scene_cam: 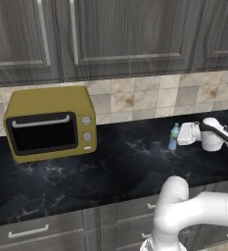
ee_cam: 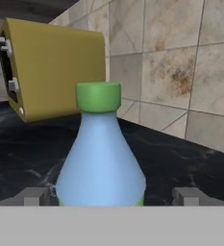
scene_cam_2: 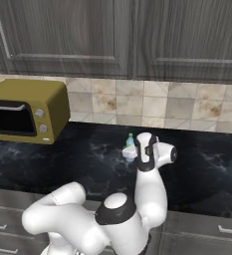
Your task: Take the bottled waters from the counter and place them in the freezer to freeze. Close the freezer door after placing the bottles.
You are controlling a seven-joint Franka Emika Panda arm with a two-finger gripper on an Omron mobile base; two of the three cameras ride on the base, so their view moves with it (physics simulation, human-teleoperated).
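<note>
A small light blue water bottle (scene_cam: 173, 137) with a green cap and a green label stands upright on the black marble-look counter (scene_cam: 110, 169), near the tiled back wall. In the hand view the bottle (ee_cam: 100, 158) is very close, with one grey fingertip (ee_cam: 31, 197) on each side of its base and gaps showing. My gripper (scene_cam: 178, 139) reaches in from the right at bottle height and is open around it. From the right base view, the bottle (scene_cam_2: 130, 144) stands just left of my gripper (scene_cam_2: 129, 153). The freezer is out of view.
A yellow microwave (scene_cam: 49, 122) sits on the counter to the bottle's left, a good way off. Dark wood wall cabinets (scene_cam: 125, 34) hang above the tiled backsplash (scene_cam: 149, 95). Grey drawer fronts (scene_cam: 27, 230) with bar handles run below the counter edge.
</note>
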